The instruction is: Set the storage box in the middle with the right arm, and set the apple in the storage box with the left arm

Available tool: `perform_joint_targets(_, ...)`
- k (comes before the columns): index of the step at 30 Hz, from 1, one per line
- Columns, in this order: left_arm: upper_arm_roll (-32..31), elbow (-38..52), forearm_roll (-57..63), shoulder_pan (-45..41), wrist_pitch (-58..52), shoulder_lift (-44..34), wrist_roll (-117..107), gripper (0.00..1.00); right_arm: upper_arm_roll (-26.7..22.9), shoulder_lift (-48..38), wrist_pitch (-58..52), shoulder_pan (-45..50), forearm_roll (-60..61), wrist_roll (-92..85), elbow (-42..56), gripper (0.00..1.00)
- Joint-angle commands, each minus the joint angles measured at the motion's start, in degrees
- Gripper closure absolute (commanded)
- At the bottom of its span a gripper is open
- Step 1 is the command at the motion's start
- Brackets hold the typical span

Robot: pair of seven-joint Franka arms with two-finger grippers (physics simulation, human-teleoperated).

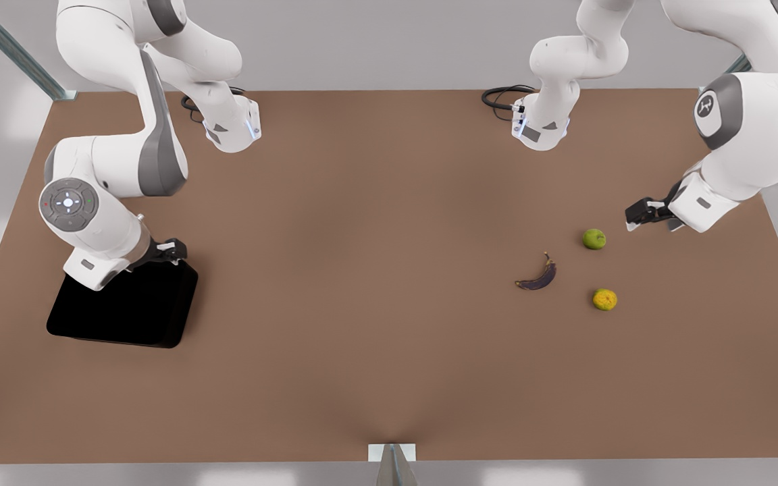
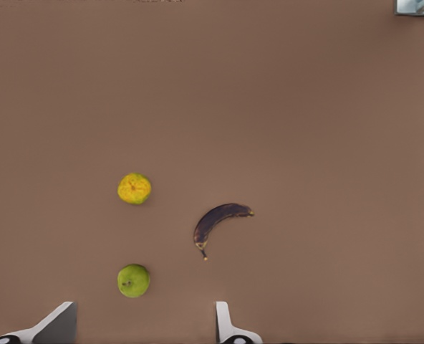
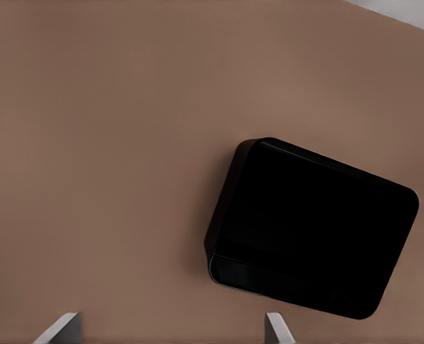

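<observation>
Front view first: I see the brown bench (image 1: 362, 304) with a broad bare stretch through its middle, open room between the two arms. The storage box (image 1: 125, 307) lies flat toward the front view's left, near that side's edge, turned a little askew. The right gripper (image 1: 171, 250) hangs at the box's far corner, at about 1 o'clock from the box's centre (whether it touches the rim I cannot tell from here). In the right wrist view the storage box (image 3: 312, 226) sits ahead of the two fingertips (image 3: 278, 328), which stand spread wide apart with nothing between them.

On the front view's right, the left gripper (image 1: 634, 219) hovers above the bench, not far from that side's edge. The apple (image 1: 593, 238) lies just beside it, at about 8 o'clock from the jaws and apart from them. A dark banana (image 1: 537, 275) rests at about 8 o'clock from the apple, and a bumpy yellow-orange fruit (image 1: 604, 299) at about 6 o'clock; all three are separate. In the left wrist view the apple (image 2: 133, 280) lies just ahead of the spread fingertips (image 2: 225, 326), with bare bench beyond the fruits.
</observation>
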Motion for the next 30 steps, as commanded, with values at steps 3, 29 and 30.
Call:
perform_joint_targets(3,0.1,0.2,-0.1,-0.7,-0.2,0.5,0.0,0.0,0.0,0.1,0.0,-0.1,0.0,-0.2,-0.1,0.0)
perform_joint_targets(29,28.2,-32.2,-63.6,2.5,-6.9,21.5,-35.6,0.0,-25.4,23.2,29.3,-17.7,17.2,-37.3,-10.3,0.0)
perform_joint_targets(30,28.1,-32.2,-64.0,2.5,-5.9,22.2,-35.2,0.0,-26.0,23.5,29.3,-17.7,17.2,-37.3,-10.2,0.0)
